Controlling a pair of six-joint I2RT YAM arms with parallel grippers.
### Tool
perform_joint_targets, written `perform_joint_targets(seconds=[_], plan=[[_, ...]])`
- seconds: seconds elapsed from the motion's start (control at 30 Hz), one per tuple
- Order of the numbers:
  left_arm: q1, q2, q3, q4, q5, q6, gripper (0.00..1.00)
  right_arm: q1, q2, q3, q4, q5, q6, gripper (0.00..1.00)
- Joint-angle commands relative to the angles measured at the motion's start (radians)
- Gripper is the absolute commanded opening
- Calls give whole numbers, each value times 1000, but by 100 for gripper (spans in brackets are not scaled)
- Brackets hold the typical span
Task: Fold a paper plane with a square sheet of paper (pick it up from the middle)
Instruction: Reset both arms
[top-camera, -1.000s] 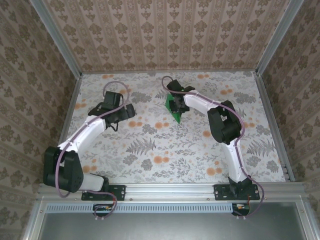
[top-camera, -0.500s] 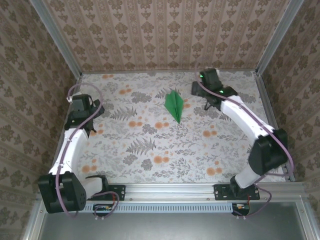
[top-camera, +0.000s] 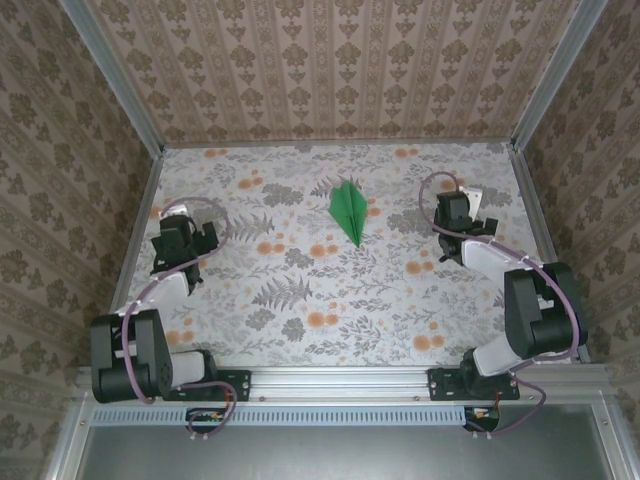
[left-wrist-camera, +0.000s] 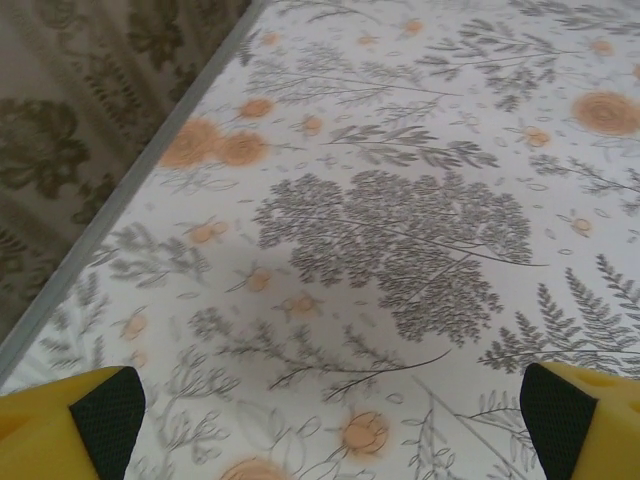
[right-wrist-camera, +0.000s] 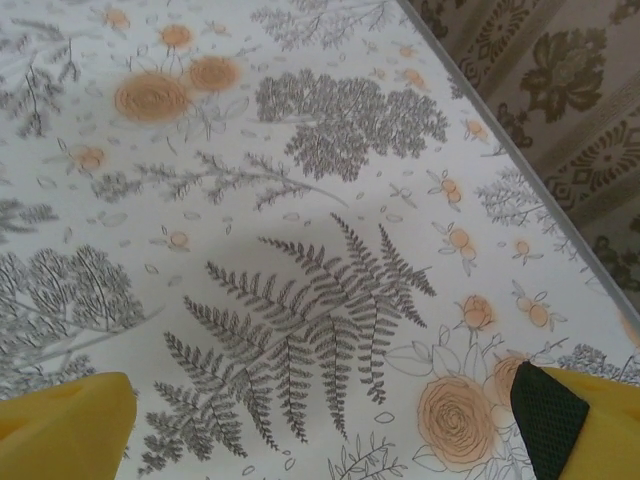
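Both arms have drawn back from the middle since a second ago. Then the right gripper (top-camera: 455, 225) stood over the paper plane (top-camera: 348, 210); now it is near the right edge of the table (top-camera: 300, 300), and the left gripper (top-camera: 180, 245) is near the left edge. The plane lies in the same spot, in the far middle, well apart from both, and looks finished.

Risk seems small. The plane is light and nothing holds it, so its folds may spring open, or an arm passing low could push it away.

The top view gives the plane's place between the arms. The wrist views give the fingers: those of the left gripper (left-wrist-camera: 330, 430) and of the right gripper (right-wrist-camera: 320, 430) stand wide apart, with bare flowered table between them.
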Motion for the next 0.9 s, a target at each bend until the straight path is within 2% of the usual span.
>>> perform_joint_targets(seconds=[0.0,0.07,0.17,0.33,0.53,0.67,0.73,0.87], plan=[[31,58,-45,257,163,51,100,0,5,-89,298,-49,-104,100],[39,105,-72,365,224,47,100,-8,-4,-139,407,-97,-133,100],[39,139,-93,424,272,62,100,-31,-3,-211,547,-206,-147,100],[31,162,-130,519,319,92,100,-67,-30,-291,657,-357,-150,100],[-17,240,-148,623,297,142,100,-85,17,-358,821,-449,-168,100],[-44,247,-135,605,239,157,100,-85,20,-350,806,-463,-172,100],[-63,248,-100,532,171,160,100,-85,18,-348,799,-463,-172,100],[-71,246,-106,548,160,163,100,-86,19,-344,794,-463,-172,100]])
